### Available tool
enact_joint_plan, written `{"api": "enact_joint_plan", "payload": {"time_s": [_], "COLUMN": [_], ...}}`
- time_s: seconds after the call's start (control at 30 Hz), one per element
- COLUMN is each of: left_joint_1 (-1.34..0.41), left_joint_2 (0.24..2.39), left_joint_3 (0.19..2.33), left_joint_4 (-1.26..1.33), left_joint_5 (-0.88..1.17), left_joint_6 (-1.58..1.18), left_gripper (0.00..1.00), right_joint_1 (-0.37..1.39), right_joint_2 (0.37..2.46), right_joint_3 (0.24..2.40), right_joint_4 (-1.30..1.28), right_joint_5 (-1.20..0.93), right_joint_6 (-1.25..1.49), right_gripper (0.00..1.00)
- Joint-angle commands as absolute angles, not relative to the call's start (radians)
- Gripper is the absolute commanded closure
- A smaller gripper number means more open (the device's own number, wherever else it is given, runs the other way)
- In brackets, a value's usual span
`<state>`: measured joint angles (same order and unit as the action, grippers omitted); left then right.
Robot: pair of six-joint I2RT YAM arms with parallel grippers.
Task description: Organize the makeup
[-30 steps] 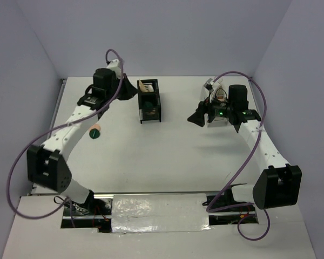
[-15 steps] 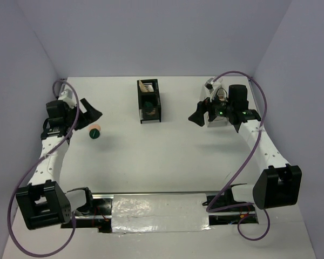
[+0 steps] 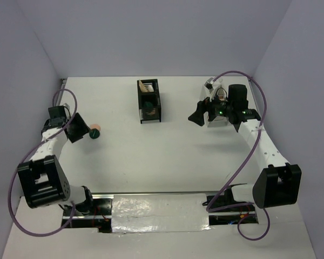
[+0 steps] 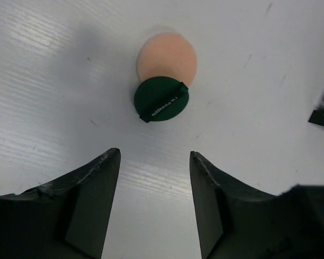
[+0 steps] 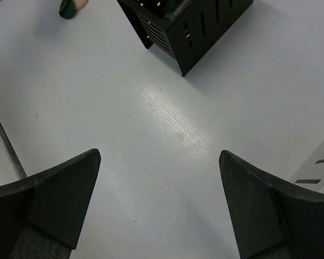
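While nothing is held, two puffs are seen touching on the table (image 3: 151, 156), left side.
The left gripper (image 4: 154, 162) is held low with fingers spread, the green puff just ahead of them. The right gripper (image 5: 159, 162) is spread wide over bare table near the black organizer (image 5: 194, 27).

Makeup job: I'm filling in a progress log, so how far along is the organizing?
Done: the black slotted organizer already holds several items. In hand: nothing. The left gripper is open and empty, aimed at the dark green puff and peach puff, which lie together, loose on the table. The right gripper is open and empty too. Left: at least those two pieces to put away.
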<state>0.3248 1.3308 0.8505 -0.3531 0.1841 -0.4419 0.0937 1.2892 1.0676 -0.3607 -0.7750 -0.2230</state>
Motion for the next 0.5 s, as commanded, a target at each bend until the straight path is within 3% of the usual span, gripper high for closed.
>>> {"api": "enact_joint_plan", "payload": {"time_s": [0.0, 0.47], "left_joint_1": [0.328, 0.275], "left_joint_2": [1.411, 1.655], "left_joint_3": [0.9, 1.061], "left_joint_4": [-0.348, -0.316], "left_joint_5": [0.172, 0.183], "left_joint_6": [-0.399, -0.382], "left_gripper": [0.36, 0.37], "right_joint_1": [0.094, 0.094], "right_joint_2": [1.29, 1.284], "right_joint_3": [1.103, 1.091], "right_joint_4": [-0.354, -0.35], "right_joint_5": [-0.793, -0.798], "right_joint_6": [-0.213, -0.215], "right_gripper": [0.02, 0.02]}}
